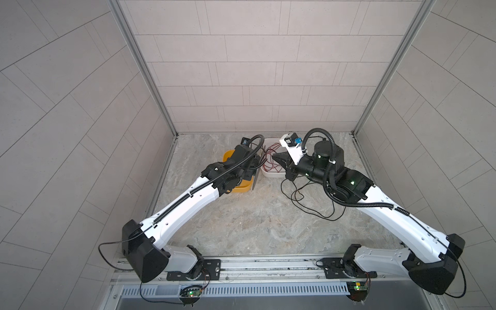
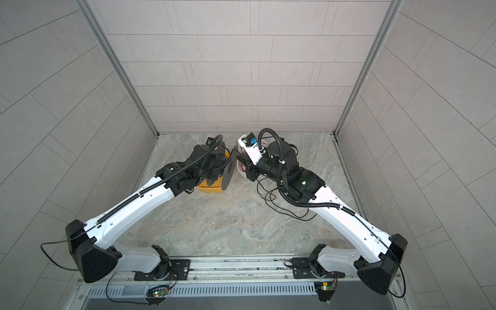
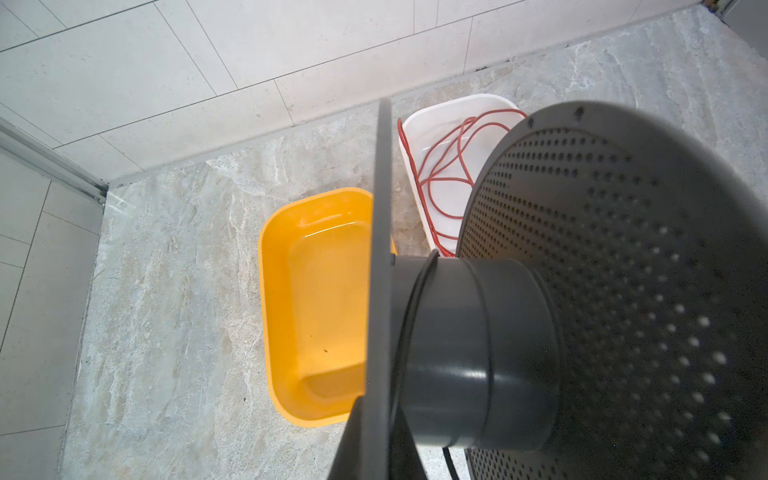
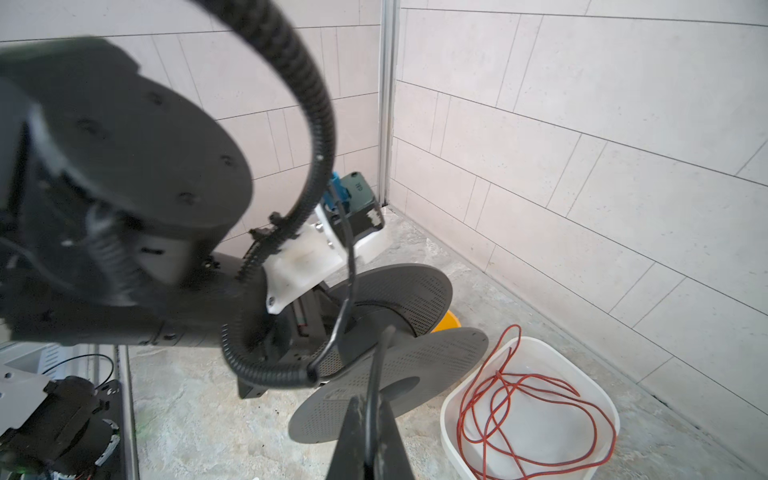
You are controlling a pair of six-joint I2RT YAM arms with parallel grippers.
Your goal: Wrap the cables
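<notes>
A: How will that black wire (image 4: pixel 375 374) handle?

B: By the look of it, light and limp, and far thinner than a tool finger. It won't keep a shape, it can slide through a pinch, and slack loops may snag on each other. I'd hold it a short way from the spool, so the stretch between stays tight.

A: Where is it now?

B: From the left: the left tool (image 3: pixel 376 432) is clamped on the rim of one disc of the grey spool (image 3: pixel 457 345). It holds the spool off the desk (image 1: pixel 241 220), at the right edge of the yellow tub (image 3: pixel 320 299). One turn of wire lies round the hub, close against that disc. Further right, the right tool (image 4: pixel 368 432) has its fingers pressed together on the wire. The rest lies in loose loops on the desk, nearer and to the right, partly under the right arm.

A: And the count?

B: One black wire. One spool with two perforated discs. Two tubs: the yellow one on the left, empty, and a white tub (image 4: pixel 446 411) just right of it, with one red wire (image 3: pixel 446 180) coiled inside. Two tools, both occupied.
</notes>
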